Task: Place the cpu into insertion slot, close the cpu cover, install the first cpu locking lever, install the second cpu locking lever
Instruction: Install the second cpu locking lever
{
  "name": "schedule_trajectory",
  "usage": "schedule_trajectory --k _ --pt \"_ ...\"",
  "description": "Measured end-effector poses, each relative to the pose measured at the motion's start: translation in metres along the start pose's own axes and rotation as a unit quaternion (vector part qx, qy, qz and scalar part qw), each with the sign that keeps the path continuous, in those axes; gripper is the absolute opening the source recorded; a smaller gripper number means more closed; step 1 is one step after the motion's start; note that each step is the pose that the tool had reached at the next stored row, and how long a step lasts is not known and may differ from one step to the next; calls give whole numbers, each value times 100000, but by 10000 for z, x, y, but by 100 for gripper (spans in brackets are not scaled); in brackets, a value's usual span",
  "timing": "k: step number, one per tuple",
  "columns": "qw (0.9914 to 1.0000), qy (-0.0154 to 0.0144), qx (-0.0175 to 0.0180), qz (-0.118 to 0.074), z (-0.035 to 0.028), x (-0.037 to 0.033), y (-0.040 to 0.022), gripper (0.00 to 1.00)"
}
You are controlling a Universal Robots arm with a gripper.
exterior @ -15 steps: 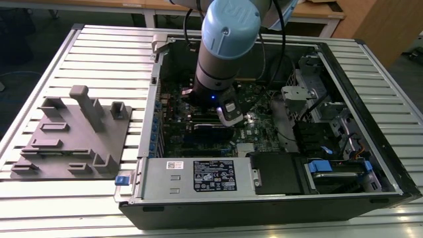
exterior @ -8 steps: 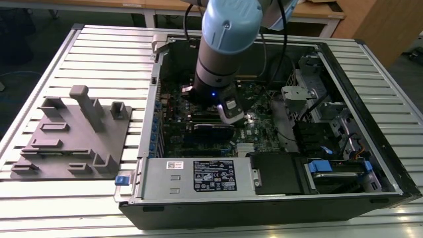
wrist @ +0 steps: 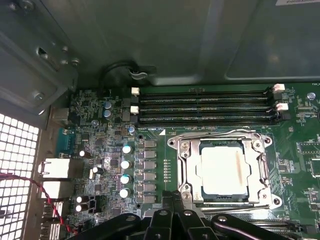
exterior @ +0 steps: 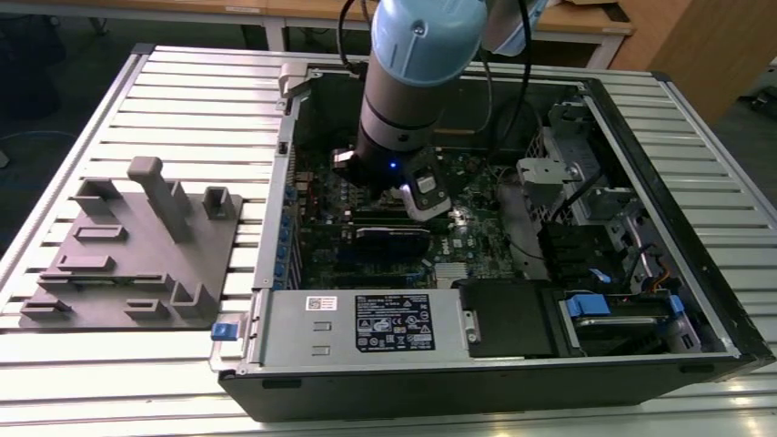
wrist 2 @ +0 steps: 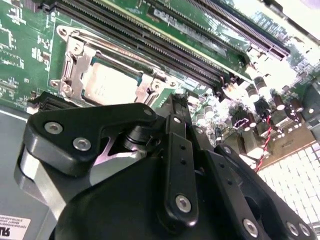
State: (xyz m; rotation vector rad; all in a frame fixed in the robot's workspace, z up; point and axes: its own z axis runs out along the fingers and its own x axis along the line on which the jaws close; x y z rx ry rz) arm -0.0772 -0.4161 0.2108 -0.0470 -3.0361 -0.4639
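Note:
The cpu (wrist: 224, 171), a pale silver square, lies in the insertion slot (wrist: 274, 201) on the green board. The silvery cpu cover (wrist: 256, 170) lies flat over its edges, framing it. A thin wire lever (wrist: 215, 133) runs along the socket side nearest the memory slots. My gripper (wrist: 173, 197) is shut with nothing between its fingers, its tips at the socket corner. In the second wrist view the black gripper (wrist 2: 175, 102) stands just beside the cpu (wrist 2: 107, 85) and cover (wrist 2: 75, 62). In the exterior view the gripper (exterior: 425, 205) reaches down into the open case.
Long black memory slots (wrist: 205, 105) run beside the socket, and a column of capacitors (wrist: 125, 165) stands near it. A red-black wire (wrist: 45, 195) hangs by the ports. The case wall (exterior: 631, 155), drive cage (exterior: 565, 177) and power supply (exterior: 364, 319) hem in the arm. A grey fixture plate (exterior: 134, 246) lies at the exterior view's left.

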Motion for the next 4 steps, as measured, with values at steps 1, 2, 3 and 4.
schedule_trajectory --k 1,2,3,4 --pt "100000 12 16 7 -1 0 0 11" --pt "100000 19 19 9 -2 0 0 11" --pt "100000 19 18 8 -1 0 0 11" --pt "100000 20 18 9 -1 0 0 11"
